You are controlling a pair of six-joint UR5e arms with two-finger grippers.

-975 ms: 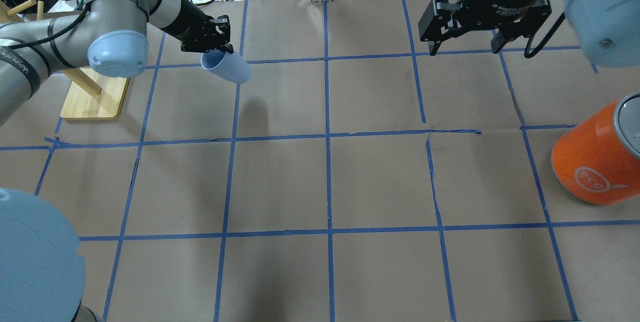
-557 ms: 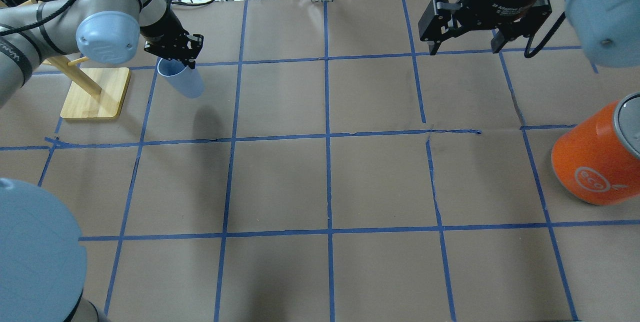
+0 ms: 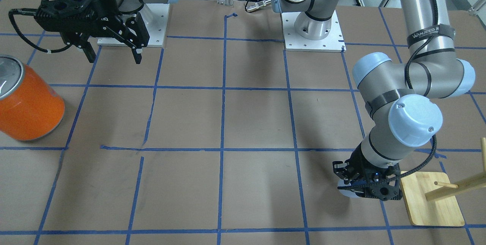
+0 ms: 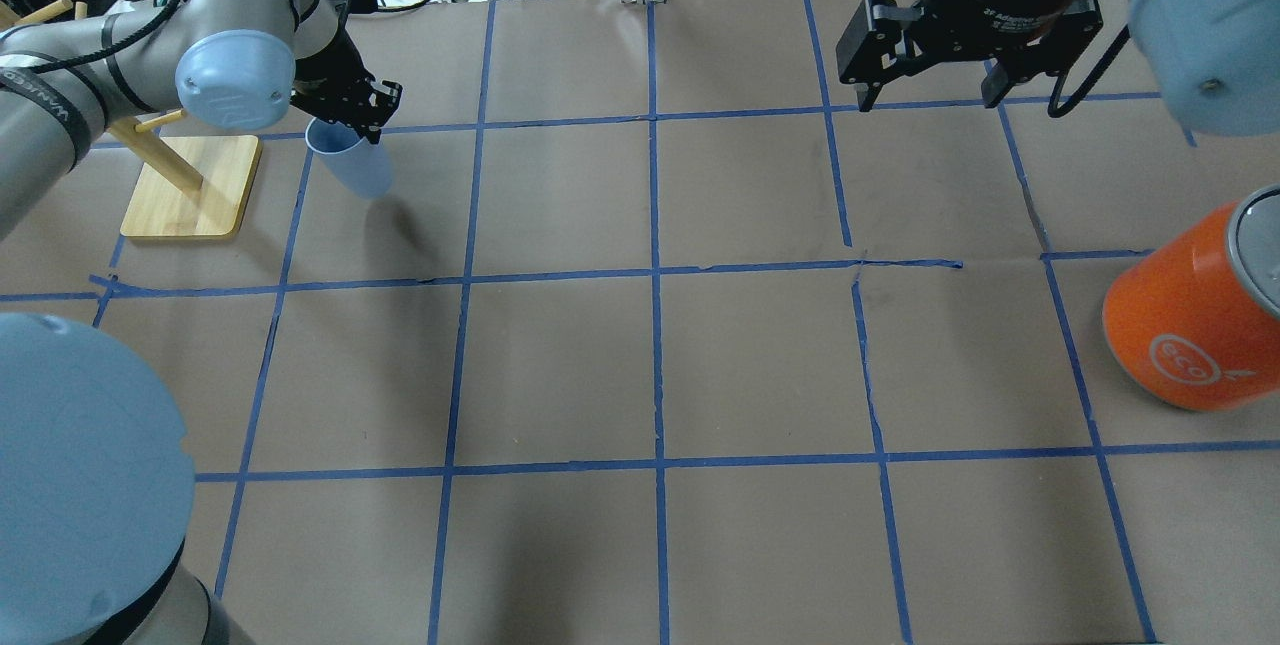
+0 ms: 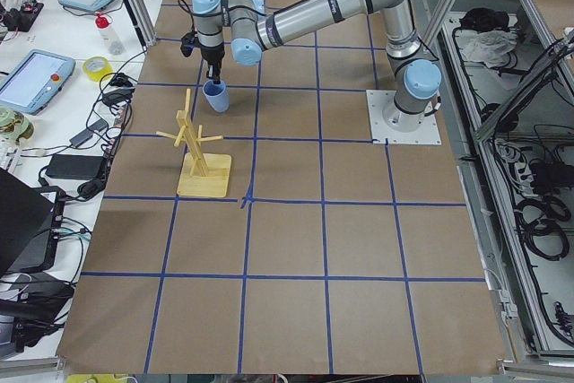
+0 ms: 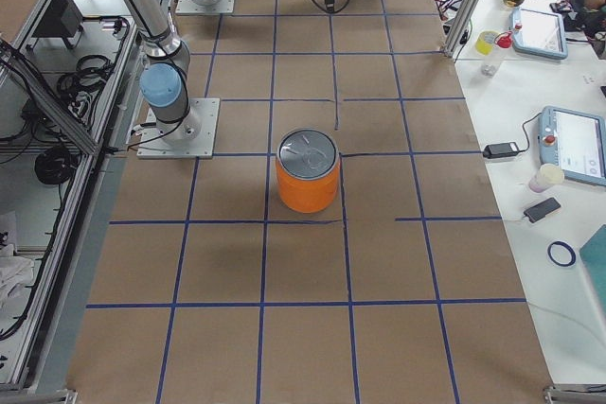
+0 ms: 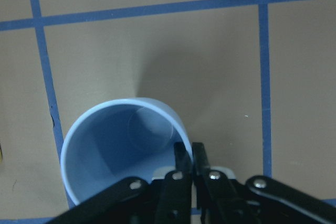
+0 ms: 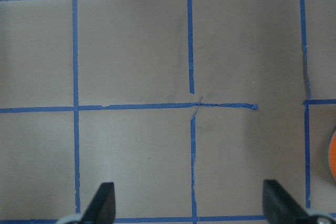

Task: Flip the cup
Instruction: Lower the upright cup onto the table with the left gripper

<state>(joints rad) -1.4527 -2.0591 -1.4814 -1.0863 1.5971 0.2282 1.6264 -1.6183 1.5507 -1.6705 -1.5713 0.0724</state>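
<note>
So compared with a second ago, the left arm has swung over toward its own side of the table [image 4: 760, 355] and dragged the cup [image 4: 355, 165] along with it. Back then the cup hung about half a grid square further in and was tipped way over, almost on its side. Now it sits right next to the wooden rack [image 4: 190, 185], close to a tape crossing, and it's a lot closer to upright. The orange canister [image 4: 1185, 325] and the right arm haven't budged at all.

Cup orientation: mouth up, base down, long axis near vertical with a bit of lean. In the overhead view the base end points toward the robot and slightly inward. The wrist cam looks straight into the open mouth and you can see the round bottom inside [image 7: 121, 145]. Can't tell if the base is actually touching the paper or just above it.

Left gripper [image 4: 365, 130]: pinched nearly closed on the cup's rim, one finger inside the wall and one outside [image 7: 200, 161].

Right gripper [image 4: 932, 103]: spread wide, nothing in it, hanging over bare paper at the far side.
</note>
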